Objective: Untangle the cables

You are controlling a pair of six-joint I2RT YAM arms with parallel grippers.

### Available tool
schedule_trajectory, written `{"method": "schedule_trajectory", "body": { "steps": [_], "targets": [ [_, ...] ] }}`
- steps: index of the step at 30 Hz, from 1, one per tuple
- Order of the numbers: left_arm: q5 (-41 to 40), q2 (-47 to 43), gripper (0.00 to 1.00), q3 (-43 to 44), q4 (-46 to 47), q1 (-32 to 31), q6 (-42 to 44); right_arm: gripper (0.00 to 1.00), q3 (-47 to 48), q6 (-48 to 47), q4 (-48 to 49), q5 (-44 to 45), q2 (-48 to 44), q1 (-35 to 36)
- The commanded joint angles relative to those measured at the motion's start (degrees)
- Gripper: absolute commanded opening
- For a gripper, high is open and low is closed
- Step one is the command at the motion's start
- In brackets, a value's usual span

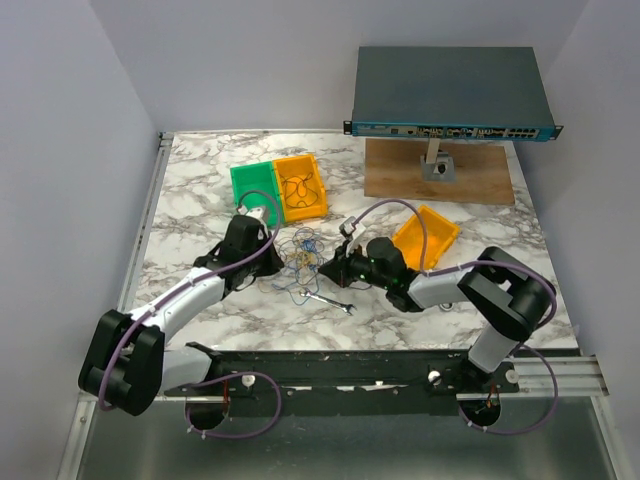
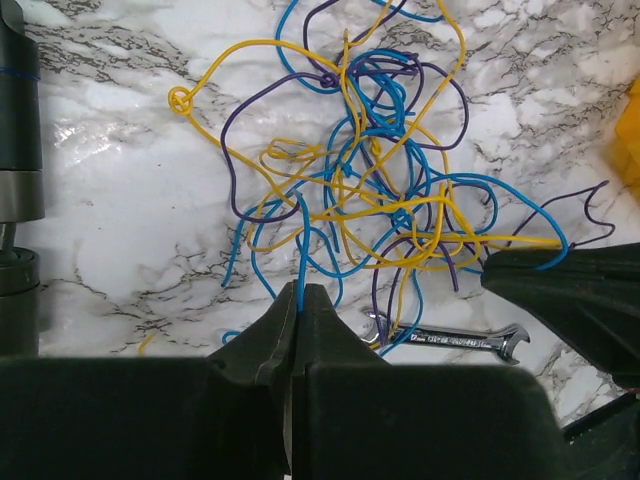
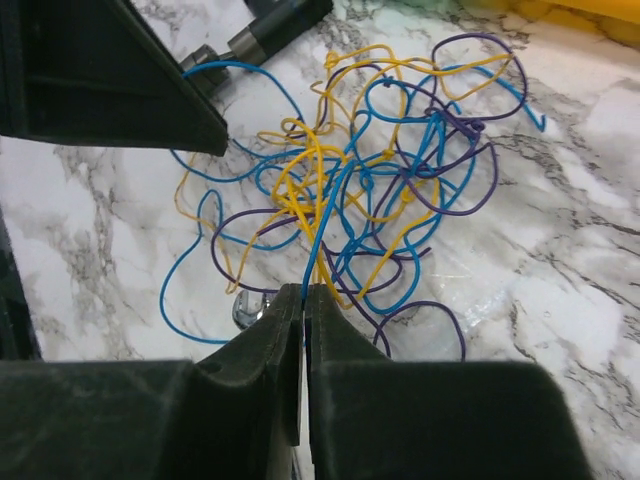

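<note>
The cables (image 1: 300,256) lie in one loose tangle of thin blue, yellow and dark purple wires on the marble table, between my two grippers. In the left wrist view the tangle (image 2: 380,180) spreads ahead of my left gripper (image 2: 300,291), which is shut on a blue cable rising from its tips. My right gripper (image 3: 304,291) is also shut on a blue cable that runs up into the tangle (image 3: 370,190). From above, the left gripper (image 1: 276,262) sits at the tangle's left edge and the right gripper (image 1: 326,268) at its right edge.
A small metal wrench (image 1: 331,302) lies just in front of the tangle, partly under wires (image 2: 460,342). Green bin (image 1: 253,184) and orange bin (image 1: 301,187) stand behind; another orange bin (image 1: 426,236) sits right. A network switch (image 1: 450,92) rests on a metal stand above a wooden board (image 1: 470,178).
</note>
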Motion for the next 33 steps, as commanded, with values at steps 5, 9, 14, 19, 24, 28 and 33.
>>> {"method": "schedule_trajectory", "body": {
  "steps": [5, 9, 14, 19, 24, 28, 33],
  "targets": [
    [-1.9, -10.3, 0.00, 2.9, -5.3, -0.1, 1.4, 0.01, -6.0, 4.6, 3.4, 26.5, -7.1, 0.5],
    [-1.6, -17.3, 0.00, 6.3, -11.5, -0.1, 1.2, 0.01, -10.0, 5.1, 4.6, 35.6, -12.0, 0.5],
    [2.1, -23.2, 0.00, 12.8, -18.5, -0.1, -0.4, 0.01, -15.2, 7.2, 6.3, 45.1, -19.0, 0.5],
    [5.8, -24.9, 0.00, 20.9, -26.2, -0.1, 2.1, 0.09, -18.4, 5.6, 9.1, 43.6, -22.6, 0.5],
    [13.5, -23.1, 0.00, 24.2, -29.5, -0.1, 9.1, 0.62, -21.0, -0.7, 17.9, 24.9, -23.6, 0.5],
    [14.3, -21.2, 0.00, 25.5, -32.8, -0.2, 14.5, 0.63, -22.5, -2.3, 22.3, 17.4, -23.5, 0.5],
    [14.7, -22.9, 0.00, 22.7, -30.3, -0.2, 17.6, 0.64, -21.2, -3.4, 24.0, 1.4, -22.0, 0.5]
  ]
}}
